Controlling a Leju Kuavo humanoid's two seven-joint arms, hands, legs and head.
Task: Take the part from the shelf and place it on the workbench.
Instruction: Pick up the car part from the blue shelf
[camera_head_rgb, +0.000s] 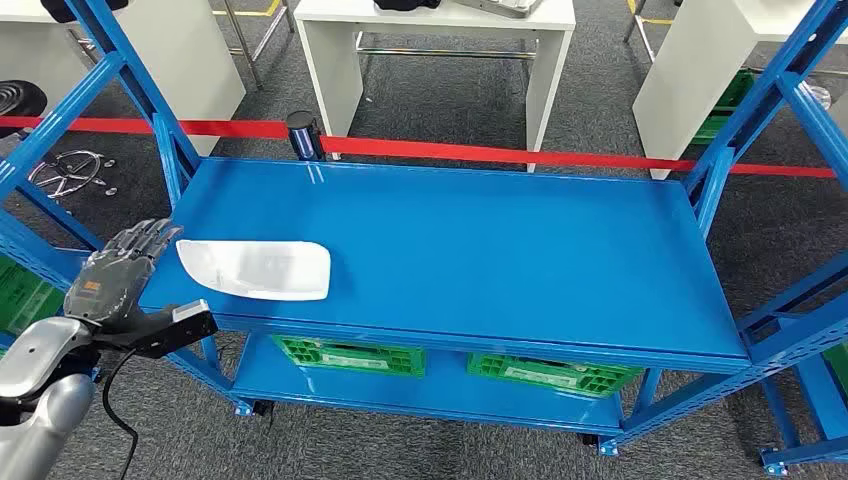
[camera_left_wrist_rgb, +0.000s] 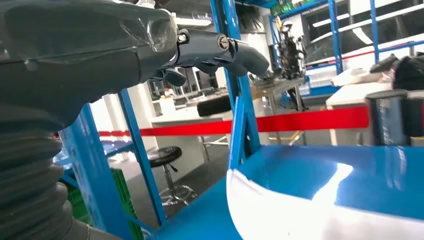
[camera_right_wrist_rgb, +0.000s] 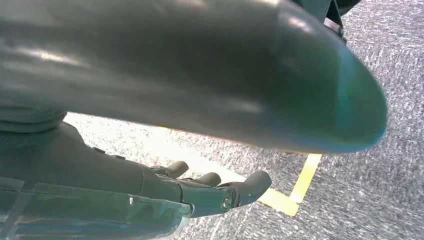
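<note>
The blue metal shelf is the largest thing here: a smooth, glossy flat deck on slanted blue uprights, with a lower deck beneath it carrying two green slatted plastic crates. Behind its far edge a red barrier tape runs across, held by a dark cylindrical post near the far left corner, and beyond it white tables stand on grey carpet. The part, a thin white piece of shiny plastic with one rounded end and one blunter end, lies flat on the shelf near its front left corner, close to the front edge. The left hand, dark grey with a silver forearm, hovers just off the shelf's left edge beside the part, its fingers apart and holding nothing; a blue upright stands close by it. In the right wrist view the right hand hangs over carpet with a yellow floor line, fingers loosely spread and empty.
</note>
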